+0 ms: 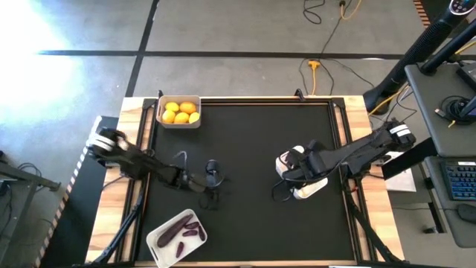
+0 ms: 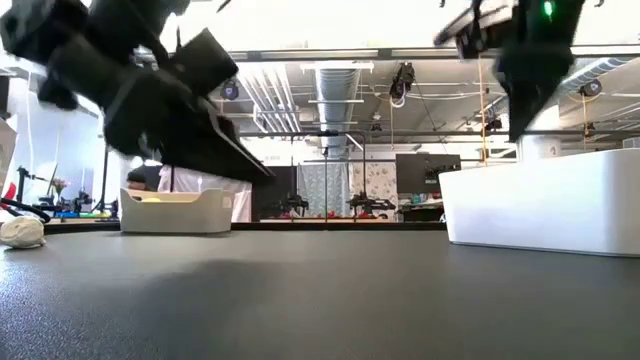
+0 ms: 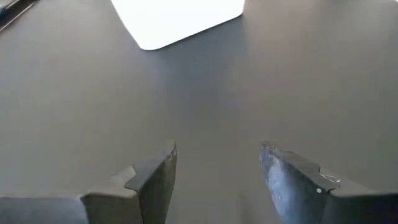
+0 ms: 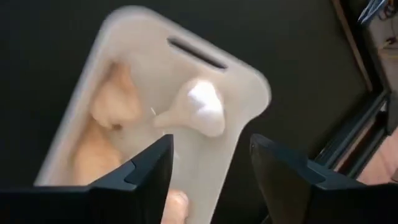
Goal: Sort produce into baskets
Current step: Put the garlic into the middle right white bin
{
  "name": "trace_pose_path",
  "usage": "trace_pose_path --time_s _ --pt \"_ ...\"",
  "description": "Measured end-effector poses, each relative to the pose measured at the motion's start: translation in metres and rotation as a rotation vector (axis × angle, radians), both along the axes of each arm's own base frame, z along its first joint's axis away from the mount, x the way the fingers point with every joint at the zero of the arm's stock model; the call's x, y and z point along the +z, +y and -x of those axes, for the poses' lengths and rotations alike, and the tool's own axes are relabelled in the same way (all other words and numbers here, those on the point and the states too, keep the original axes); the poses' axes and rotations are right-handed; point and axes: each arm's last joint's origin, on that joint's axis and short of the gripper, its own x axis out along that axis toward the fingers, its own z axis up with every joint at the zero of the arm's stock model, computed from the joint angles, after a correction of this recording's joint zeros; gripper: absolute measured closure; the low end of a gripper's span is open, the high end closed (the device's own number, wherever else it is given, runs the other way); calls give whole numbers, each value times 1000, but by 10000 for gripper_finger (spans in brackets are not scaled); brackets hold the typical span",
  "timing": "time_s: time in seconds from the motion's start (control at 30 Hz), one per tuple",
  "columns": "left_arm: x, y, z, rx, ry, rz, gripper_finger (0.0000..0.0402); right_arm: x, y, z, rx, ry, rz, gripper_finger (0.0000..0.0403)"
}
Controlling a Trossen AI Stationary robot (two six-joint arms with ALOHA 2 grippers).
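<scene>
Three pale baskets stand on the black mat. The far-left one [image 1: 178,113] holds yellow citrus fruits. The near-left one [image 1: 177,237] holds dark purple eggplants. The third [image 1: 303,179], right of centre, holds pale garlic bulbs [image 4: 106,118]. My right gripper [image 4: 211,158] is open, hovering above this basket [image 4: 155,68]. One white bulb [image 4: 196,112] shows just beyond its fingertips, apart from them. My left gripper [image 1: 212,179] is open and empty over bare mat, left of centre [image 3: 217,165]. Another garlic bulb [image 2: 20,232] lies on the table at the far left of the low view.
The third basket's white corner [image 3: 177,18] shows ahead of my left gripper across bare mat. A wooden frame [image 1: 134,112] borders the mat. Cables and a yellow plug [image 1: 316,67] lie on the floor beyond the table.
</scene>
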Motion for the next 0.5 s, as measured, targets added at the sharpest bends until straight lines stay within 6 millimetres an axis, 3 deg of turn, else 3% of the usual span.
trace_pose_path --time_s 0.13,0.27,0.5 --pt "38 8 26 61 139 56 187 27 11 -9 53 -134 91 192" --pt "57 16 63 189 383 206 187 34 31 -14 156 -289 235 198" --pt "58 24 119 479 690 291 187 19 52 -23 240 -402 313 209"
